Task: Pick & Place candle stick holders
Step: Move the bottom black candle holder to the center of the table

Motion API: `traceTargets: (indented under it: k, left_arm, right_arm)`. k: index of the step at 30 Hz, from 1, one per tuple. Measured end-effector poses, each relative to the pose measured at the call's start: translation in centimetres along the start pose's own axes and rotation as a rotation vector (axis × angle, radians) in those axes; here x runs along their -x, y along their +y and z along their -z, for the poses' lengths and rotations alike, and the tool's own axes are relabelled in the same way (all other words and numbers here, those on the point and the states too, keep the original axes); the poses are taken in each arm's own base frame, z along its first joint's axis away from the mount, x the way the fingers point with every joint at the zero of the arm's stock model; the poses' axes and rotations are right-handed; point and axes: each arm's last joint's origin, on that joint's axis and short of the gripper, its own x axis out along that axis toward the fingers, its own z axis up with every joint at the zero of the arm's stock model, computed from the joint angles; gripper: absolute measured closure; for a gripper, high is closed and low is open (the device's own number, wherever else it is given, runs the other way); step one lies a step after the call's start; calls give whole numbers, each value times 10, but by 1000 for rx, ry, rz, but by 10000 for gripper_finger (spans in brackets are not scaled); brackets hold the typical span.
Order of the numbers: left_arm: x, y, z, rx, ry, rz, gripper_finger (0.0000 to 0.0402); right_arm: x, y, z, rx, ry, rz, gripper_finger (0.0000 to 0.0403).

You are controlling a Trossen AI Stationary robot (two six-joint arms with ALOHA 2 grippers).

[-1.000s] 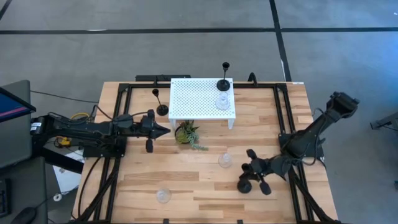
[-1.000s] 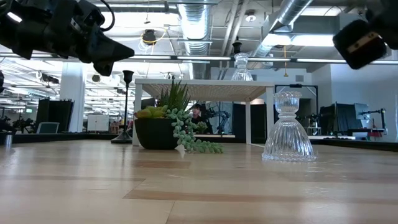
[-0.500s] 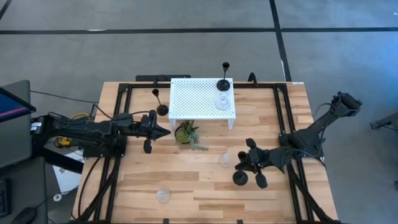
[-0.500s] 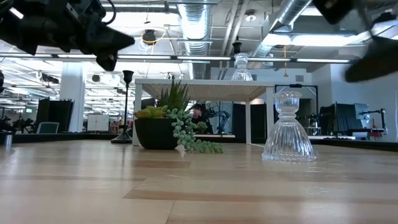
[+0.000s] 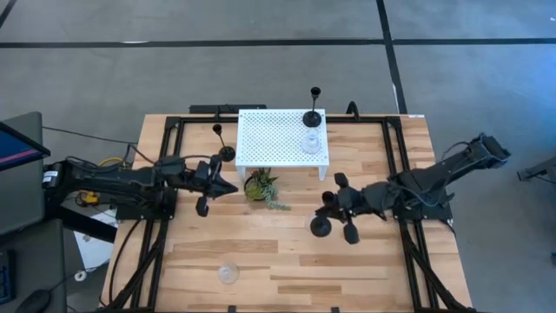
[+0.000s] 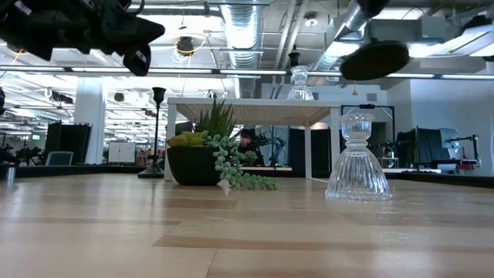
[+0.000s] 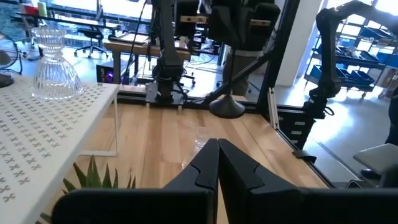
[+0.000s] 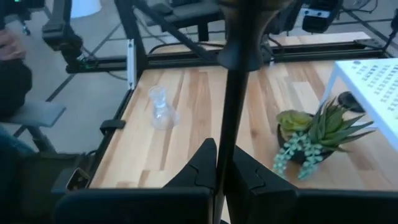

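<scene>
My right gripper [image 5: 330,211] is shut on a black candle stick holder [image 5: 320,228] and holds it in the air over the table's middle right. Its round base [image 6: 374,60] hangs above a clear glass holder [image 6: 357,158] standing on the table. A tall black holder [image 5: 311,117] and a glass one [image 5: 310,143] stand on the white perforated stand [image 5: 269,139]. Another black holder [image 5: 227,153] stands on its base left of the stand. Another glass holder [image 5: 228,274] stands near the front left. My left gripper [image 5: 230,184] is shut and empty, left of the plant. My right gripper pinches the holder's thin stem [image 8: 231,124] between its two fingers. The fingers come level from the table's right and lie across the stem. The holder is lifted clear of the table, near upright and slightly tilted, with its base down.
A small green potted plant [image 5: 261,187] stands in front of the stand, between the two grippers. Black frame rails [image 5: 165,217] run along the table's left and right sides. A person's hand and sleeve [image 8: 12,62] show beyond the table's edge.
My right gripper has carried the black holder toward the table's left and far edge, from the near right to a spot over the glass holder on the table. The holder has stayed in the hold, clear of the table.
</scene>
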Motion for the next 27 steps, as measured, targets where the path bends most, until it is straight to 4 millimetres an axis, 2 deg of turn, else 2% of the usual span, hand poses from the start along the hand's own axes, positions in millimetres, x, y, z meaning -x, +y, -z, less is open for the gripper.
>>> traceTargets:
  k: [4, 8, 13, 20, 27]
  left_arm:
    - [-3, 0, -15, 1, 69, -27, 395]
    - [-4, 1, -35, -79, 139, -119, 395]
    - [-4, 1, -53, -140, 120, -146, 395]
    - [-3, 1, -49, -132, 166, -147, 392]
    - [-4, 1, -49, -134, 171, -158, 392]
  right_arm:
    - [-13, -14, -5, 11, -27, -10, 403]
    - [-29, -29, -11, 52, -68, -60, 403]
    - [-50, -49, -12, 72, -102, -103, 403]
    - [-70, -69, -6, 66, -85, -110, 403]
    - [-73, -86, -9, 52, -106, -175, 403]
